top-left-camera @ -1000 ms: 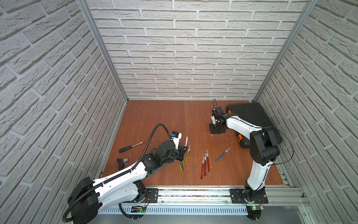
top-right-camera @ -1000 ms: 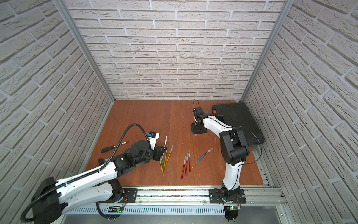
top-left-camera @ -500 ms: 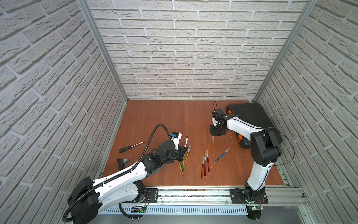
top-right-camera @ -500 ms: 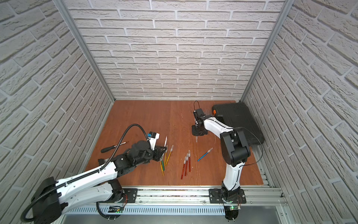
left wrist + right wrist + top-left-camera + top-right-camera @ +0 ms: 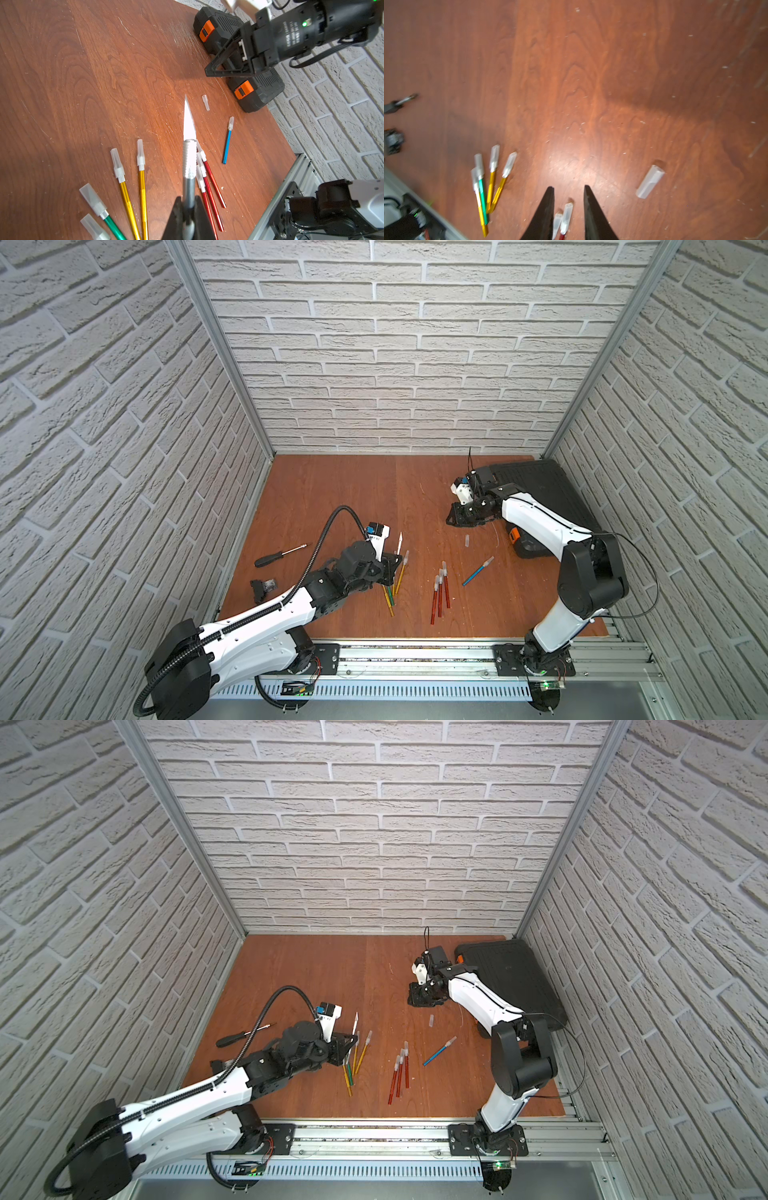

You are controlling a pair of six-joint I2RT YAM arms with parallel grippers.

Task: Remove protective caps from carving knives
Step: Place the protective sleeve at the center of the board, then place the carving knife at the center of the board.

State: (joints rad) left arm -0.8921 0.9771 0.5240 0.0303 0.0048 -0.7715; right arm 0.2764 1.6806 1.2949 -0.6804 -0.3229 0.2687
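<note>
Left wrist view gives the close detail: left gripper (image 5: 188, 205) clenched on the silver knife (image 5: 189, 162), knurled collar, bare pointed blade aimed toward the black case (image 5: 259, 91) with orange latches. In both top views this knife is just a thin pale sliver at the gripper. Right wrist view, blurry, is the only one showing the right gripper (image 5: 568, 188) clearly: released, jaws apart, nothing between them, above the counter (image 5: 591, 83). The loose cap (image 5: 650, 181) lies flat on the wood off to one side, a short cloudy tube. In a top view that cap (image 5: 467, 540) sits between the right gripper and the blue knife (image 5: 478, 571), touching neither. The blue knife lies alone, capped. Three red knives (image 5: 440, 593) lie side by side, capped, mid-counter toward the front. Gold knives (image 5: 133, 187) and a green knife (image 5: 110, 222) fan out beside the left gripper, whitish sleeves on. Top views alone show the whole screwdriver (image 5: 282, 555), near the left wall.
</note>
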